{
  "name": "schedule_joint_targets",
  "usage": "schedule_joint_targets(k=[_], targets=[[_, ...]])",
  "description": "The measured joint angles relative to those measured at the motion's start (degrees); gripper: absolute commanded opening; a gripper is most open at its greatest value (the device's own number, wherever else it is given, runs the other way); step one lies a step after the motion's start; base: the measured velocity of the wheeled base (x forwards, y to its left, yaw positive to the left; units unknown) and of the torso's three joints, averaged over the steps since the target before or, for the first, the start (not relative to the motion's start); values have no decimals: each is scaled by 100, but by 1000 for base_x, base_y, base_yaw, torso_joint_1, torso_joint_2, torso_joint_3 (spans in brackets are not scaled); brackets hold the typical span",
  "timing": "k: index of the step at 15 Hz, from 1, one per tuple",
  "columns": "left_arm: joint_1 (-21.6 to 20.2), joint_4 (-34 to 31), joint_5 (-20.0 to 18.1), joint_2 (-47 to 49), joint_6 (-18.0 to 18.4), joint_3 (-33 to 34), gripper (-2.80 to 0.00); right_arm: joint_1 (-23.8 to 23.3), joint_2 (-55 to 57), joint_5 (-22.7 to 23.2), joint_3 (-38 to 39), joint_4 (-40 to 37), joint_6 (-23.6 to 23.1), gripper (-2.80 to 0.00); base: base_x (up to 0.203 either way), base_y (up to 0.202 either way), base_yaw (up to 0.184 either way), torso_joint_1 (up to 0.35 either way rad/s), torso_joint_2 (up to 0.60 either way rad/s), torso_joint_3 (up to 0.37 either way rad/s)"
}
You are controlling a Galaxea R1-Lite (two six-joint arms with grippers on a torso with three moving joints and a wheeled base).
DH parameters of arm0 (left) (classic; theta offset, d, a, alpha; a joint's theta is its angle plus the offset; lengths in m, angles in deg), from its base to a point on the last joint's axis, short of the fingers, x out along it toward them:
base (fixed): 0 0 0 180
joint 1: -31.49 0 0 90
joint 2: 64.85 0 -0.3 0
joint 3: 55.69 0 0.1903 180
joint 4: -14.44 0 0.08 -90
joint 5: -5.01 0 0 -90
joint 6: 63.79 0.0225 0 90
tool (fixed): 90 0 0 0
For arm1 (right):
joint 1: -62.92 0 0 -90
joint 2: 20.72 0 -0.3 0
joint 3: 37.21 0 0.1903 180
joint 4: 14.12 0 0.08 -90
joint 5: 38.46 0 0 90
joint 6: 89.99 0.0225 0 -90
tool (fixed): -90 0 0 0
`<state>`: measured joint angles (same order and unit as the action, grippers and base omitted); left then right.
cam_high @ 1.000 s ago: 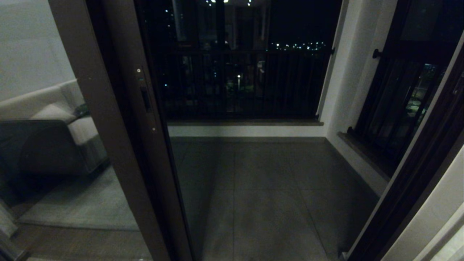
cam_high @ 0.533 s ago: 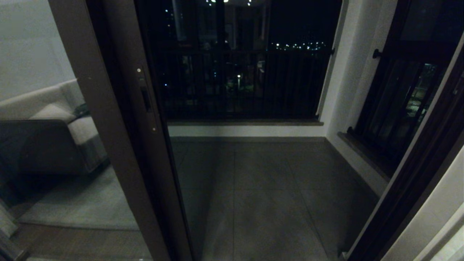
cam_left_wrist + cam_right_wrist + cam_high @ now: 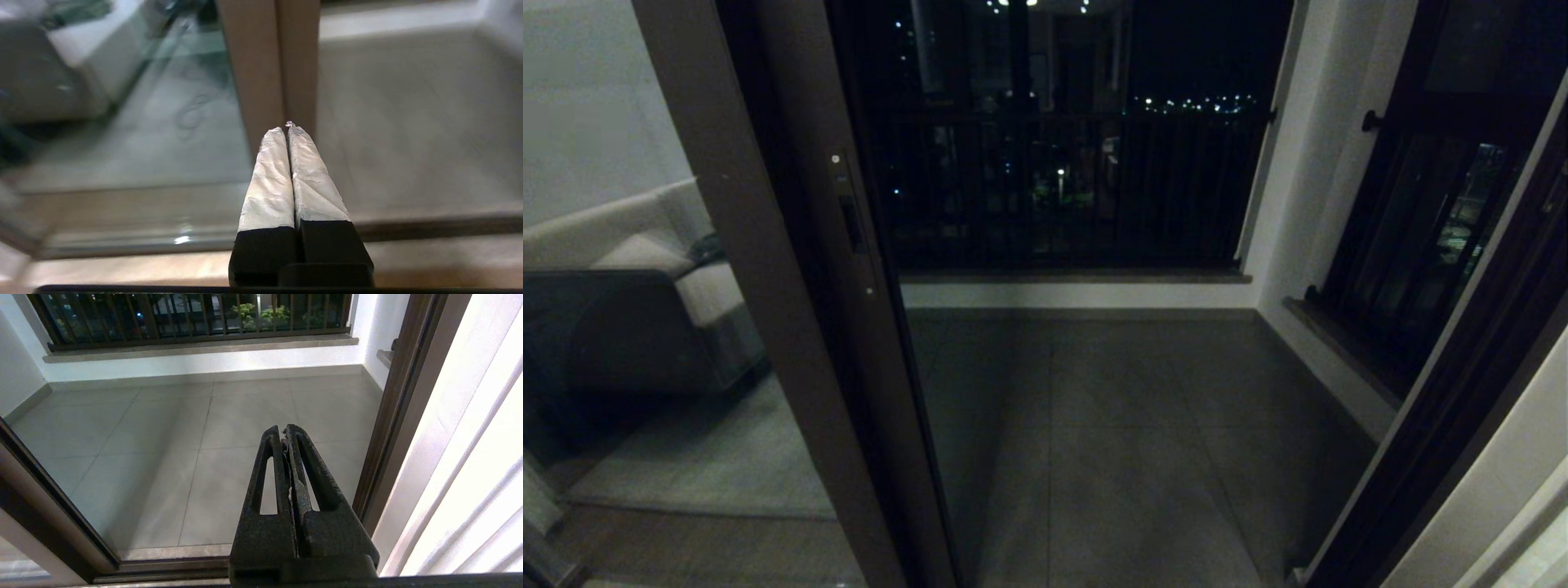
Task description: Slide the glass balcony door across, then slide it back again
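The glass balcony door's dark brown stile (image 3: 862,351) stands left of centre in the head view, with its narrow black recessed handle (image 3: 852,222) at mid height. It sits against the unmoving panel's stile (image 3: 743,269), and the doorway to its right is open onto the balcony. Neither gripper shows in the head view. In the left wrist view my left gripper (image 3: 287,127) is shut and empty, its white-wrapped fingers (image 3: 269,175) pointing at the low part of the brown stiles (image 3: 286,61). My right gripper (image 3: 284,430) is shut and empty, hanging over the threshold near the right jamb (image 3: 392,416).
The unmoving glass panel (image 3: 621,327) on the left shows a sofa and rug. A grey tiled balcony floor (image 3: 1111,441) runs to a black railing (image 3: 1070,188). A dark-framed window with a round knob (image 3: 1372,121) is on the right. The floor track (image 3: 171,567) crosses the threshold.
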<state>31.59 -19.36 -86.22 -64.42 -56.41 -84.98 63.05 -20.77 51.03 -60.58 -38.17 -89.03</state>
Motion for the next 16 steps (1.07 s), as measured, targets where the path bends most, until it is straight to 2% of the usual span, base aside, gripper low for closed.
schedule_joint_targets(k=[2, 4, 16], targets=[[4, 361, -9, -43, -460, 262, -280, 2, 0, -1, 0, -2, 0, -280, 0, 0, 0, 0, 0, 0], [6, 446, -50, -54, -348, 333, -280, 2, 0, -1, 0, -2, -4, -280, 0, 0, 0, 0, 0, 0], [9, 429, -11, -54, -372, 373, -280, 2, 0, -15, 0, 9, 13, -280, 0, 0, 0, 0, 0, 0]])
